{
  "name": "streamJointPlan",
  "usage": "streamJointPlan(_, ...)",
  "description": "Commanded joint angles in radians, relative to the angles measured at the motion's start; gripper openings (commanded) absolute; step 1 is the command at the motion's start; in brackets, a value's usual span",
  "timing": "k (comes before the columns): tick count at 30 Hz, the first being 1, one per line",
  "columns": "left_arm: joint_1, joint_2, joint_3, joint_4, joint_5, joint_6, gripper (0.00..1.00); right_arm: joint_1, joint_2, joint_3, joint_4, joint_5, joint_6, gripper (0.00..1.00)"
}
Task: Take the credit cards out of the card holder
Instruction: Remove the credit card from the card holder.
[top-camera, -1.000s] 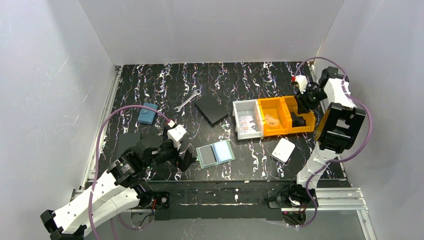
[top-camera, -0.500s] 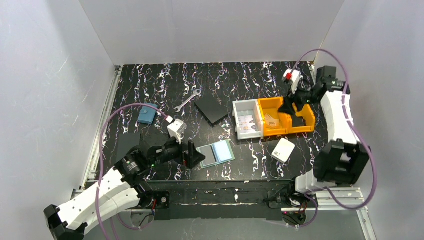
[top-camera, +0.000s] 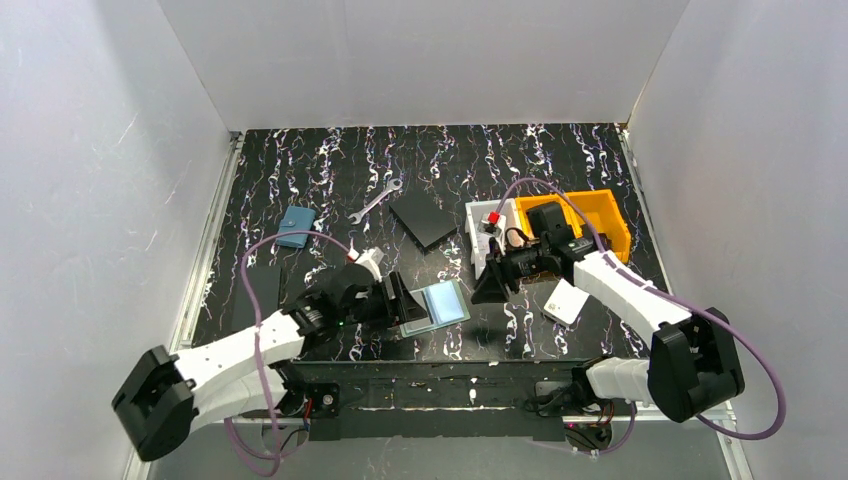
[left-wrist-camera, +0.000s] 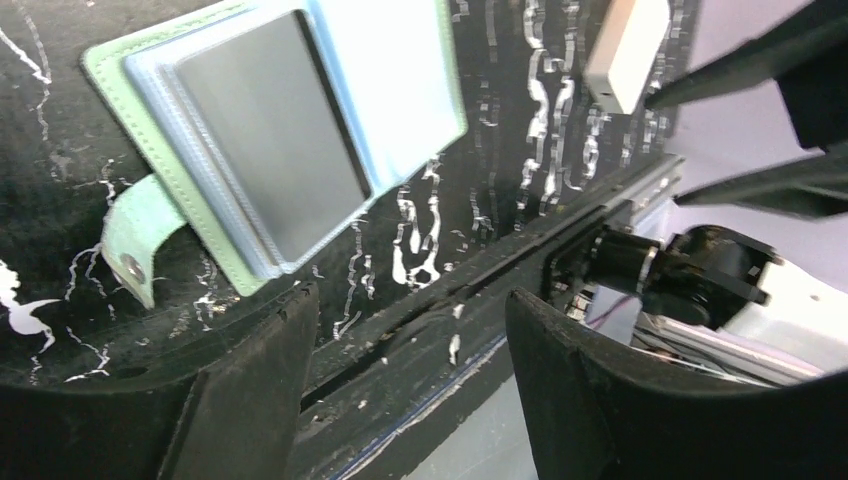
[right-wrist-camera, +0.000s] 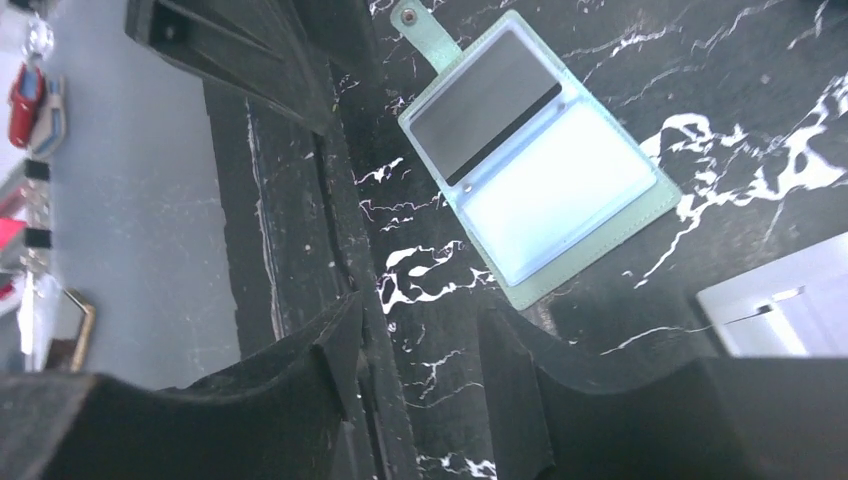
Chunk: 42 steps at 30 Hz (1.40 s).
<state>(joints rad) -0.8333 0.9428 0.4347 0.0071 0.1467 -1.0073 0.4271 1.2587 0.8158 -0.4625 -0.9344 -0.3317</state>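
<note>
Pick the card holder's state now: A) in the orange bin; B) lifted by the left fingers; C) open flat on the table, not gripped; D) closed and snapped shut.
C: the card holder lies open on the table, panels up; left fingers and right fingers stand short of it.

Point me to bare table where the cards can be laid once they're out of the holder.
Widest bare stretch: the far strip of table between the back wall and the wrench, black plate and bins. A smaller gap lies between the blue pouch and the wrench. Crowded: around the card holder, flanked by left gripper, right gripper and white box.
</note>
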Motion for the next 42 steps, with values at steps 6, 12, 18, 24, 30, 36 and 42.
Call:
streamJointPlan(6,-0.01,0.179,0.112,-0.073,-0.103,-0.02,0.64,0.041,0.074,-0.065,0.369,0.088,0.4,0.52)
streamJointPlan(12,-0.011,0.219,0.127,-0.076,-0.133,-0.015,0.62,0.105,0.17,0.003,0.368,0.147,0.482,0.51)
streamJointPlan(18,-0.01,0.235,0.096,-0.041,-0.133,-0.043,0.53,0.181,0.254,0.066,0.365,0.166,0.543,0.39)
streamJointPlan(24,-0.011,0.25,0.069,-0.013,-0.162,-0.052,0.53,0.231,0.322,0.103,0.367,0.182,0.602,0.25)
streamJointPlan(30,-0.011,0.271,0.066,-0.013,-0.166,-0.046,0.54,0.268,0.382,0.107,0.377,0.196,0.631,0.25)
streamJointPlan(36,-0.01,0.288,0.051,0.029,-0.162,-0.043,0.49,0.274,0.447,0.111,0.379,0.208,0.647,0.29)
streamJointPlan(42,-0.011,0.308,0.046,0.019,-0.163,-0.037,0.45,0.276,0.493,0.118,0.383,0.208,0.647,0.31)
